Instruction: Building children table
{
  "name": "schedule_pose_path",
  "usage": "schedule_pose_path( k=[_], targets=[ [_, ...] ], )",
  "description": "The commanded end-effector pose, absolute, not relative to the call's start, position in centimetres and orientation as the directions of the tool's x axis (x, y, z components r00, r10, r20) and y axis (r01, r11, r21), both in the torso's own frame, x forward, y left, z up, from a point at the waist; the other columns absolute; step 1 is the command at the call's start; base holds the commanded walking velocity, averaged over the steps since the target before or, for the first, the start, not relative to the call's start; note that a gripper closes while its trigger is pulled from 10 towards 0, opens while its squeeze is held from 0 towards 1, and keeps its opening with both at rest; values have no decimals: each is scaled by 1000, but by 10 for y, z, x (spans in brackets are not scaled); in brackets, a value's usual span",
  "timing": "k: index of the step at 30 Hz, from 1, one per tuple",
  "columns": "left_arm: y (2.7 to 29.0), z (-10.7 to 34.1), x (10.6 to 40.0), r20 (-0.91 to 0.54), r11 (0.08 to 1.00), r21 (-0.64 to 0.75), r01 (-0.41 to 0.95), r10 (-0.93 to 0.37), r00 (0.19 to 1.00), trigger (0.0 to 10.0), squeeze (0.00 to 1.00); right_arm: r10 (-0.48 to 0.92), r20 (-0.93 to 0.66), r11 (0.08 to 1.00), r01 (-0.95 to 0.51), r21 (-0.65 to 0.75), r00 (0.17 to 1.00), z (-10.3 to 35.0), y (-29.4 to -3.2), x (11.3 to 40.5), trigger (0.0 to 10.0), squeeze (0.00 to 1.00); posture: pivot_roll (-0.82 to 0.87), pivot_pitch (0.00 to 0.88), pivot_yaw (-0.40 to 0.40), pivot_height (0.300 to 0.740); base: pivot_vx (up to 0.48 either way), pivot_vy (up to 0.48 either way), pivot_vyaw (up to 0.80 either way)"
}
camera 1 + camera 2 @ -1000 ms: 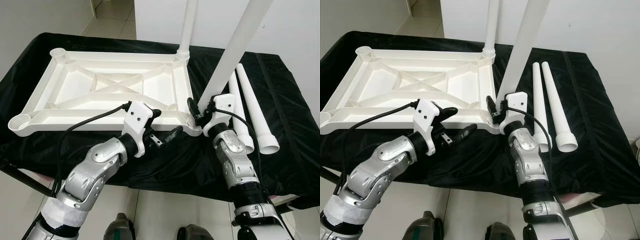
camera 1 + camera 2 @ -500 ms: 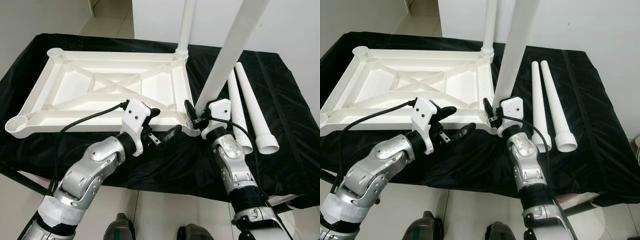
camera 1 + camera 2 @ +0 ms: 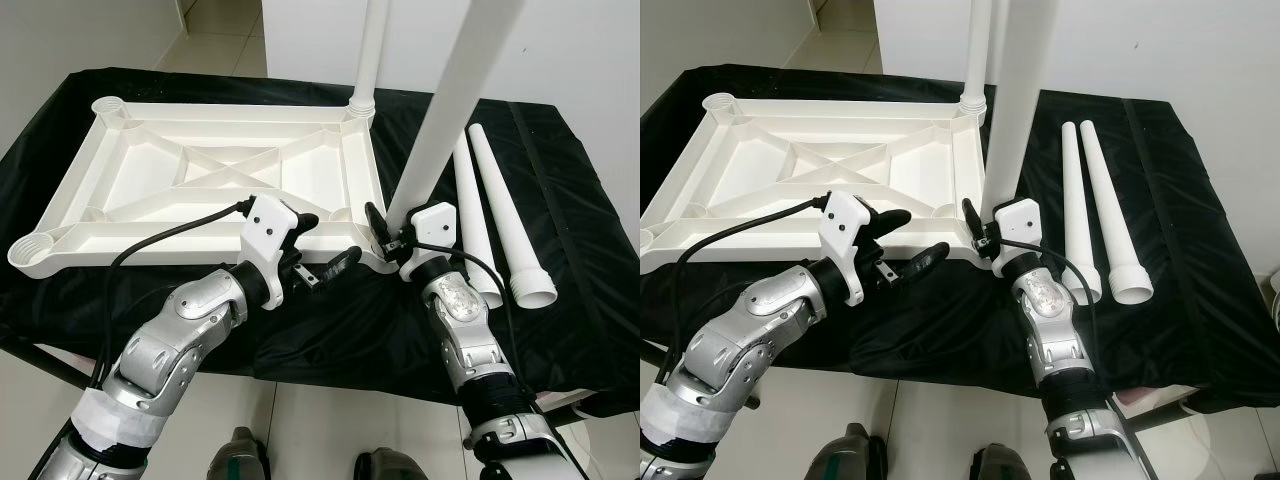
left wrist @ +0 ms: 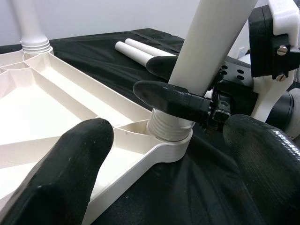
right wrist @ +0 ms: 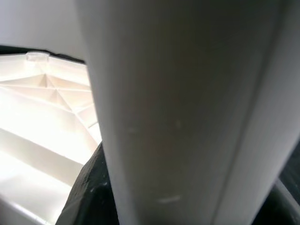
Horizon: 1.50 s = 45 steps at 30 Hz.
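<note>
Underneath everything, a black cloth [image 3: 560,150] covers a table, and on it the white plastic tabletop [image 3: 210,185] lies upside down, ribbed underside up, its long axis running from the robot's left to its right. Next in size are the legs. One leg [image 3: 372,50] already stands upright in the far right corner socket, rising out of the top of the picture. A second, the held leg [image 3: 445,110], has its threaded lower end sitting in the near right corner socket [image 4: 171,136] and leans slightly to the robot's right as it climbs. Two spare legs [image 3: 495,215] lie side by side on the cloth to the right of the tabletop, just beside each other, long axes running away from the robot, wide open ends nearest it. The right gripper [image 3: 392,228] is clenched around the held leg just above the socket, one black finger showing on each side of the white tube in the left wrist view. The left gripper [image 3: 325,250] hovers at the tabletop's near edge, just left of that corner, its fingers [image 4: 75,164] spread apart and grasping nothing, one over the frame and one over the cloth.
</note>
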<state>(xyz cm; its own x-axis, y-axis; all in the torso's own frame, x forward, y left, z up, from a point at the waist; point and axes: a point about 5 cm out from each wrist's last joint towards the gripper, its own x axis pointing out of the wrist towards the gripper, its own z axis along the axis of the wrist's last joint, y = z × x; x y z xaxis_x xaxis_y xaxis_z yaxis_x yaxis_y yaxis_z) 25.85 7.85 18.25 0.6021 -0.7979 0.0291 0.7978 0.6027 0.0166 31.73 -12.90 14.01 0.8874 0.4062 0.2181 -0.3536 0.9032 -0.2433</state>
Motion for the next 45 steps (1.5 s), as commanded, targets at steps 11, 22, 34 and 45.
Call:
schedule_pose_path(
  k=[11, 22, 34, 45],
  targets=[
    [75, 185, 250, 22, 481, 28, 876, -877, 481, 10000, 0, 418, 44, 902, -408, -141, 907, 118, -141, 325, 10000, 0, 48, 86, 30, 740, 0, 0, 0],
    [76, 186, 249, 18, 482, 27, 876, -876, 481, 10000, 0, 377, 32, 926, -377, -1, 926, 117, -150, 329, 10000, 0, 50, 90, 30, 740, 0, 0, 0],
    [76, 185, 248, 15, 480, 25, 877, -877, 480, 10000, 0, 260, 106, 950, -274, 152, 960, 117, -154, 323, 10000, 0, 52, 86, 27, 740, 0, 0, 0],
    [76, 185, 248, 12, 475, 26, 880, -880, 475, 10000, 0, 216, 17, 954, -215, 210, 976, 106, -151, 324, 10000, 0, 53, 79, 30, 740, 0, 0, 0]
  ],
)
